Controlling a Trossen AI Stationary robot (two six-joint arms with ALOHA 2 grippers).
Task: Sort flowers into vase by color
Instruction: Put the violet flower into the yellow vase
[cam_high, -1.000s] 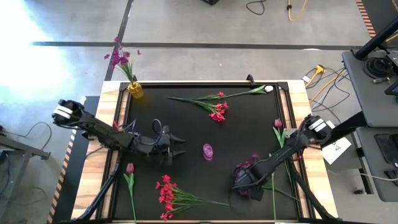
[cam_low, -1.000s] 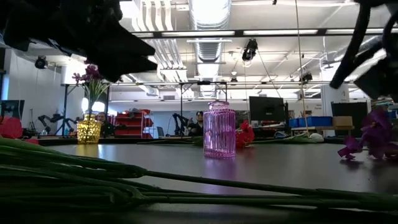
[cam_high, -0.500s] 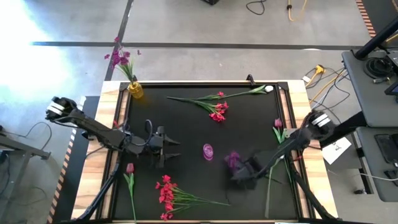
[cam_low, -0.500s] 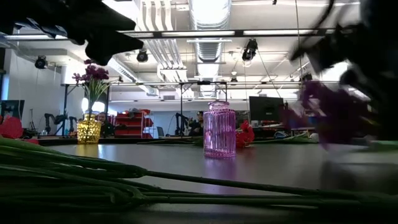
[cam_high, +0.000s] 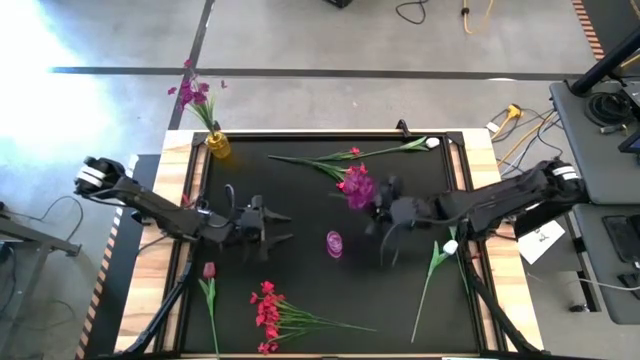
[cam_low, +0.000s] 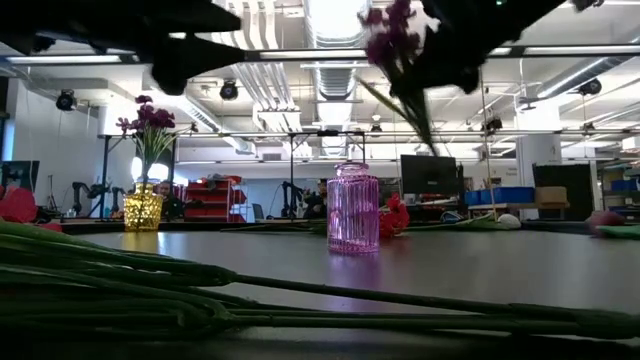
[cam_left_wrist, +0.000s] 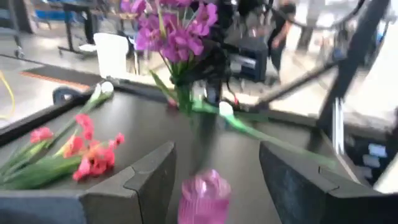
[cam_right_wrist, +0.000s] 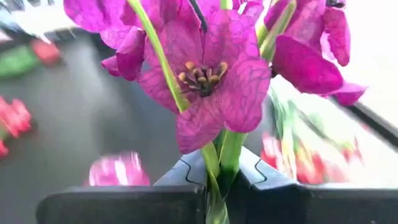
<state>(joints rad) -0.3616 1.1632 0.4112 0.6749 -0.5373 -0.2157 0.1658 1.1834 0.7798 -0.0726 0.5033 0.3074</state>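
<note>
My right gripper (cam_high: 373, 206) hangs over the middle of the black mat, shut on a purple-magenta flower spray (cam_high: 357, 188), just beyond the small pink vase (cam_high: 334, 243). In the right wrist view the blossoms (cam_right_wrist: 211, 74) fill the picture above the gripper (cam_right_wrist: 219, 183). My left gripper (cam_high: 276, 226) stands open to the left of the pink vase, which shows between its fingers (cam_left_wrist: 203, 198). A yellow vase (cam_high: 218, 146) at the far left corner holds purple flowers (cam_high: 190, 92). My right gripper pinches the spray's green stems (cam_right_wrist: 219, 163) between its two fingers, a short way below the blossoms. The fingers come nearly level from the table's right and lie across the stems. The spray is lifted clear, blossoms up, its stem (cam_low: 420, 115) slanting down below the hold.
Red-pink flowers (cam_high: 350, 180) and a white bud (cam_high: 432, 143) lie near the far edge. A red cluster (cam_high: 268, 312) and a dark red bud (cam_high: 208, 270) lie at the near left. Another green-stemmed flower (cam_high: 432, 262) lies under my right arm.
My right gripper has lifted the purple spray off the mat's near right part and swung it up and toward the far left, to a place by the pink vase, tipping from pointing down to almost level. The spray now hangs clear of the table.
</note>
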